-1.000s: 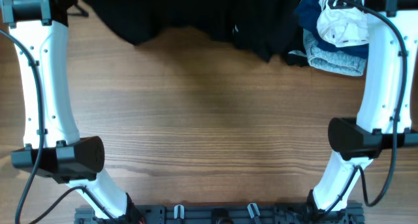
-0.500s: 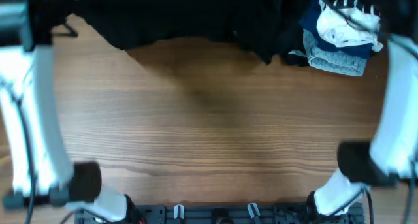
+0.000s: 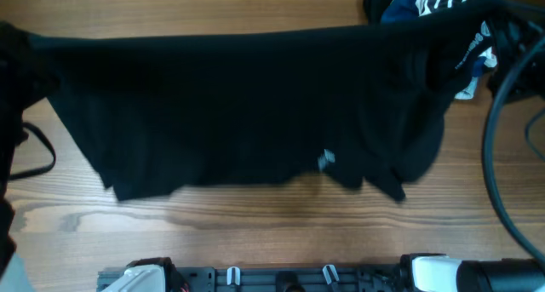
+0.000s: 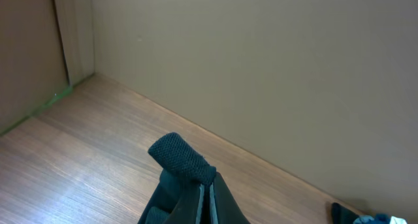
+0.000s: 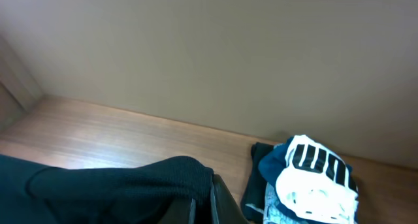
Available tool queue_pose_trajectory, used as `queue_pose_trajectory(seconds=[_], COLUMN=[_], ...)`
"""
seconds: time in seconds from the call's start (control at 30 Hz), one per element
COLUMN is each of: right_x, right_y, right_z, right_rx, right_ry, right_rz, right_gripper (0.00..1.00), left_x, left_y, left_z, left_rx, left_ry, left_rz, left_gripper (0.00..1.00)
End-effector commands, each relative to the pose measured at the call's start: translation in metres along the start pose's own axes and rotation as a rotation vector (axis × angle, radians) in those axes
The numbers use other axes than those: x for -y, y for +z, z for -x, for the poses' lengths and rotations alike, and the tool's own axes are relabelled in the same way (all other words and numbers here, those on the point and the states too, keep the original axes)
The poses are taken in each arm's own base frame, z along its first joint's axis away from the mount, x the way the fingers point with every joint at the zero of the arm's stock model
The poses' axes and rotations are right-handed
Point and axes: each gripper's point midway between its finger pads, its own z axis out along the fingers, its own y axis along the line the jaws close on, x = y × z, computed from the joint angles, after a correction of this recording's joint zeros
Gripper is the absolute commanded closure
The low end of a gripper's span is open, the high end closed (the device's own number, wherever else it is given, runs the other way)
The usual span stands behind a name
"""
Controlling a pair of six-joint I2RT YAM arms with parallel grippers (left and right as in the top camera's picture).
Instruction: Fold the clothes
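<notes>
The counter (image 3: 255,228) is a wood-grain top with long, pale brown streaks and a smooth face. The black T-shirt (image 3: 238,105) is stretched wide between the two hands. Its upper edge is pulled almost straight from one hand to the other, and its lower hem hangs loose and wavy below them. The fabric is soft, matte and limp, and bunches into rounded folds near the right hand.

Judging by this, no fold has been made yet. The shirt is only spread out, so laying it flat and every fold are left to do.

Beyond the right hand lies a rumpled pile of blue, white and striped garments (image 5: 307,178). The left hand (image 4: 204,196) is clenched on a rolled bit of the shirt, and the right hand (image 5: 208,196) is likewise pinched on a thick bunch of it. A small white logo (image 3: 326,160) sits near the hem.
</notes>
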Motion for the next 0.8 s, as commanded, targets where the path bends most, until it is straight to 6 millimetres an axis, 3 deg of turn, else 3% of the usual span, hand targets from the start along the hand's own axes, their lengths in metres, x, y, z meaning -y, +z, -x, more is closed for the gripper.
queue_pose_trajectory(seconds=[0.0,0.03,0.2,0.3,0.4,0.5,0.57,0.67,0.77], right_x=[0.023,0.025,0.042,0.053,0.062,0.063,0.062,0.063,0.066], right_y=[0.034,0.042,0.125,0.178,0.204,0.196,0.189,0.197,0.231], right_z=[-0.001,-0.001,-0.008,0.007,0.036,0.072,0.084,0.075,0.035], right_rx=[-0.038,-0.045,-0.103,-0.032,0.1,0.247,0.292,0.259,0.123], right_ry=[-0.028,-0.041,-0.051,-0.079,-0.099,-0.116,-0.115,-0.104,-0.081], right_rz=[-0.071,-0.069,-0.046,-0.033,-0.048,-0.065,-0.066,-0.058,-0.032], right_gripper=[0.96,0.96,0.96,0.96,0.96,0.96,0.96,0.96,0.96], left_x=[-0.004,-0.004,0.0,0.007,0.019,0.034,0.041,0.041,0.033], left_y=[0.039,0.049,0.127,0.181,0.221,0.223,0.216,0.22,0.241], left_z=[-0.005,-0.008,-0.028,-0.032,-0.015,0.018,0.031,0.024,-0.012], left_rx=[-0.048,-0.064,-0.165,-0.158,-0.062,0.073,0.118,0.093,-0.036], left_ry=[0.02,0.023,0.041,0.041,0.024,-0.001,-0.01,-0.006,0.018], left_rz=[0.059,0.066,0.107,0.11,0.077,0.018,-0.021,-0.022,0.012], left_gripper=[0.96,0.96,0.96,0.96,0.96,0.96,0.96,0.96,0.96])
